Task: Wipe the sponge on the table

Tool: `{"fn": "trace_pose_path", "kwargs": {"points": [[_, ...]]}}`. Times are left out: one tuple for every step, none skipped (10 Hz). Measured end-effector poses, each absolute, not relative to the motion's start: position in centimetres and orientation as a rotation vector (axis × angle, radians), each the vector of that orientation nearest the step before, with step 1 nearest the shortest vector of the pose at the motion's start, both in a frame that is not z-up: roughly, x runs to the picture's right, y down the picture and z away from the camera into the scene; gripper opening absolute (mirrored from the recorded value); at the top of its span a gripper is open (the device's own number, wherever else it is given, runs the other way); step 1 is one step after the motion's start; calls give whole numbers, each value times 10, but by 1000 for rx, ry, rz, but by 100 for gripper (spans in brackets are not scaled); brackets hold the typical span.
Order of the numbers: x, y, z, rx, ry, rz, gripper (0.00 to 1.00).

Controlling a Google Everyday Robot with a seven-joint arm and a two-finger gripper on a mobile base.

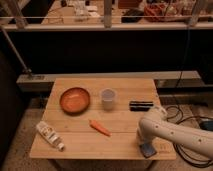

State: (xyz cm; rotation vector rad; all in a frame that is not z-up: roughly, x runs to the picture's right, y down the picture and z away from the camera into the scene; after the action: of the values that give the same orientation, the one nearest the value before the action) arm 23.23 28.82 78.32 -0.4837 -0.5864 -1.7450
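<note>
Light wooden table [120, 85], roughly square, plank grain running side to side, seen from above and in front.

Far left, near the front-left corner: white bottle [49, 135], lying on its side, set diagonally, narrow end toward the front edge.

Further back and to the right, on the left half of the tabletop: round orange-brown bowl [75, 99], upright, well apart from the bottle.

Ahead of the bowl and to its right, near the table's middle: orange carrot-like piece [100, 128], lying flat, slanted, touching nothing else.

Behind the carrot-like piece, just beside the bowl but apart from it: white cup [108, 98], upright, mouth upward.

Right of the cup, on the right half: black rectangular bar [141, 105], lying flat, long side parallel to the rear edge.

In front of the bar, at the front-right corner: white robot arm [172, 134], entering from the right and bending down over the tabletop.

At the arm's lower end: gripper [146, 144], right at the sponge and largely hidden by the arm. Grip state: cannot be told.

At the gripper: blue sponge [147, 150], down at the tabletop, close to the front edge, well apart from every other item.

Beyond the right edge, on the floor: dark cables [186, 120].
</note>
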Motion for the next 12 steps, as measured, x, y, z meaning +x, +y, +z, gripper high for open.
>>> {"fn": "trace_pose_path", "kwargs": {"points": [[247, 276, 790, -484, -558, -1699, 0], [253, 266, 796, -481, -545, -1675, 0], [257, 249, 811, -484, -549, -1654, 0], [254, 236, 826, -485, -558, -1653, 0], [246, 223, 841, -486, -568, -1660, 0], [236, 214, 849, -482, -576, -1670, 0], [217, 204, 856, -465, -586, -1688, 0], [196, 201, 857, -452, -600, -1702, 0], [175, 200, 855, -441, -613, -1720, 0], [151, 201, 850, -424, -629, -1745, 0], [126, 206, 843, -407, -643, -1786, 0], [112, 210, 838, -396, -651, -1816, 0]]}}
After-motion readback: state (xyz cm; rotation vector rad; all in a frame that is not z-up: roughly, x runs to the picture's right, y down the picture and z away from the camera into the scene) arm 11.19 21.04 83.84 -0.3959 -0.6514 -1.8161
